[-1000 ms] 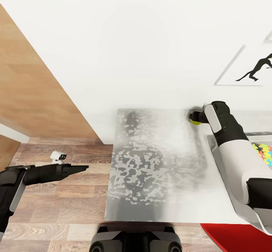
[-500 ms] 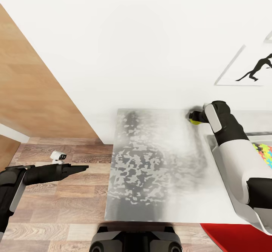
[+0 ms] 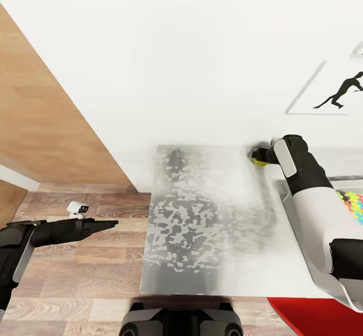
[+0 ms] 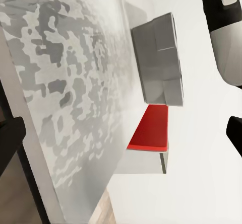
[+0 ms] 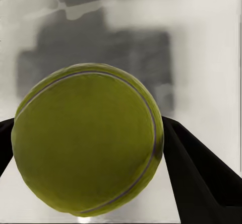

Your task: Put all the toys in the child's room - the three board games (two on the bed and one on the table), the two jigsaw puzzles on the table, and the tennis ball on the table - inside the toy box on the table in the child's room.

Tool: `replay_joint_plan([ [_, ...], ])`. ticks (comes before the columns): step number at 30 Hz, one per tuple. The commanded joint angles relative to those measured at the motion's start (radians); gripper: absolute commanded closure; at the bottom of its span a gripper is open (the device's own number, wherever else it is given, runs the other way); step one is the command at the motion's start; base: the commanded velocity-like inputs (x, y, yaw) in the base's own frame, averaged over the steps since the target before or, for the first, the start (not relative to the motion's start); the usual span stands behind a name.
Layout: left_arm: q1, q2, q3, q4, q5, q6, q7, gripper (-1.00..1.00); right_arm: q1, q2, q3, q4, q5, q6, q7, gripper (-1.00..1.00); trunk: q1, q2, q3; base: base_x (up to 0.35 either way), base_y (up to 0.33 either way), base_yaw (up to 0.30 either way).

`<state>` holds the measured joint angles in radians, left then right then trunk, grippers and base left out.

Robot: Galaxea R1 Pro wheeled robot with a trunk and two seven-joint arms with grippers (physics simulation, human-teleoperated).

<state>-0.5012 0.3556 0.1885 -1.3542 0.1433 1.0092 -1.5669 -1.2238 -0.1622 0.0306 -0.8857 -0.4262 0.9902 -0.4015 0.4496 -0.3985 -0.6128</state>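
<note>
Two arms appeared in the head view. No brand, label or legible writing could be seen; the only graphic was a wall picture bearing a black animal silhouette. The right gripper reached to the far edge of the counter, near the wall, and was closed on the ball; in the right wrist view the ball sat between the two dark fingers, touching both. Compared with half a second before, the right gripper and ball had shifted very slightly; the left arm, the counter and the camera had not changed. The left gripper hung over the wooden floor, well apart from the counter, with its fingers spread wide open on nothing. The toy box stood on the counter at the right, largely hidden behind the right arm; a puzzle in yellow, blue, pink and green lay inside it. In the left wrist view the box showed as a grey bin on the mottled counter. A red seat stood just beside the counter's near edge, below the toy box. A small white device lay on the floor near the left gripper.
</note>
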Motion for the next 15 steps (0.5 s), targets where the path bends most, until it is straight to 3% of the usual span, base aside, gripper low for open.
replay_joint_plan([
  [1, 0.0, 0.0, 0.0, 0.0, -0.001, 0.011, -0.004, -1.0, -0.001, -0.001, 0.003, -0.001, -0.012, 0.002, -0.011, 1.0, 0.0, -0.001, 0.0, -0.1, 0.0, 0.0],
  [7, 0.0, 0.0, 0.0, 0.0, -0.001, 0.011, -0.004, -1.0, 0.0, -0.002, 0.003, -0.004, -0.013, 0.003, -0.009, 1.0, 0.0, -0.001, 0.01, -0.179, 0.0, 0.0],
  [12, 0.0, 0.0, 0.0, 0.0, -0.001, 0.011, -0.004, -1.0, 0.005, -0.002, 0.003, -0.097, -0.017, 0.045, -0.008, 1.0, 0.0, -0.001, 0.018, -0.234, 0.0, 0.0],
  [15, 0.0, 0.0, 0.0, 0.0, -0.001, 0.011, -0.004, -1.0, 0.015, -0.001, 0.003, -0.155, -0.04, 0.057, -0.007, 1.0, 0.0, -0.001, 0.023, -0.138, 0.0, 0.0],
])
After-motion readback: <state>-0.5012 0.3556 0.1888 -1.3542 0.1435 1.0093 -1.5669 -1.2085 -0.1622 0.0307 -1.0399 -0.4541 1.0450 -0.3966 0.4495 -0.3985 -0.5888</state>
